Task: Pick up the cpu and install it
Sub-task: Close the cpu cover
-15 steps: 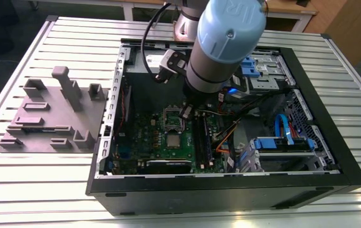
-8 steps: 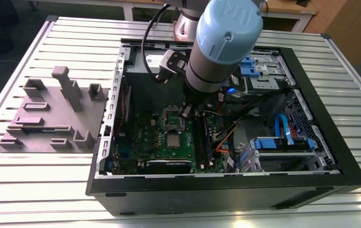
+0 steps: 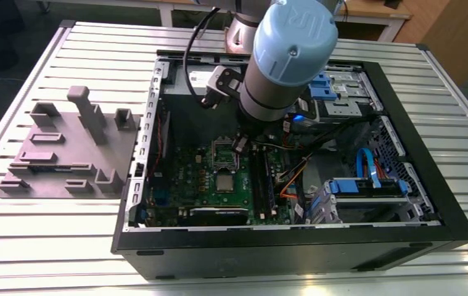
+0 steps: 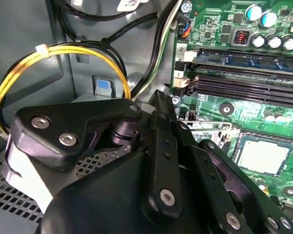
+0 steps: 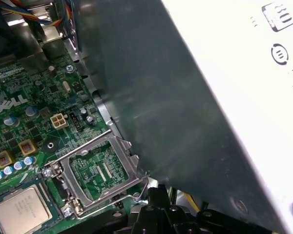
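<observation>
One cpu (image 3: 224, 183) sat on the motherboard (image 3: 186, 176), seen in both wrist views (image 4: 261, 155) (image 5: 19, 210). First wrist view alone showed the open socket bracket (image 5: 98, 170). Gripper (image 4: 161, 109) fingers together, nothing visibly held.

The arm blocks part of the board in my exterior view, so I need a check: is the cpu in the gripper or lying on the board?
Observer: On the board. In both wrist views the cpu lies flat, silver top up, inside its square seat, with nothing touching it.
Operator: Is the socket's metal bracket over it?
Observer: No. The metal bracket is swung open and lies beside the cpu, with bare green board showing through its window.
Operator: Where is the gripper relative to those two?
Observer: In the first wrist view the gripper sits by the bracket's outer edge, on the side away from the cpu and apart from it.
</observation>
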{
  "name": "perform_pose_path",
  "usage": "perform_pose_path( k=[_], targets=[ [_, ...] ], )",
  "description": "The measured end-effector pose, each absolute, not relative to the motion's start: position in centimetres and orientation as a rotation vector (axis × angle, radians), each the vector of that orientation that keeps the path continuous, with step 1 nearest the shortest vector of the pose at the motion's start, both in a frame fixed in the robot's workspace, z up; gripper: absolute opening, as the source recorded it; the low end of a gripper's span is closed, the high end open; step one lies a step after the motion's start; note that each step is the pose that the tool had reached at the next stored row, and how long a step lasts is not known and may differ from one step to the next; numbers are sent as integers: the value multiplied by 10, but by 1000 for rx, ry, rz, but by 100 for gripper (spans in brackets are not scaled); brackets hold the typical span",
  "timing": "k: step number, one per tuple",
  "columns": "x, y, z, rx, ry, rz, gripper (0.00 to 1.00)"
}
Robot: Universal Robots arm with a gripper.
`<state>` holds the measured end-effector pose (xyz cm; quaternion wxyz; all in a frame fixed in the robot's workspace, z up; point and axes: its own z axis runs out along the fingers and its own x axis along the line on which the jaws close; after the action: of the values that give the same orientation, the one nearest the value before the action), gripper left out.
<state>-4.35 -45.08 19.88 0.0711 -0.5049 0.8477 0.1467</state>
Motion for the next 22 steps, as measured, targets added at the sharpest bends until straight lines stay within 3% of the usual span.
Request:
perform_pose_path(
  k=[22],
  targets=[
    [-46, -449, 197, -1527, 2565, 417, 11]
  ],
)
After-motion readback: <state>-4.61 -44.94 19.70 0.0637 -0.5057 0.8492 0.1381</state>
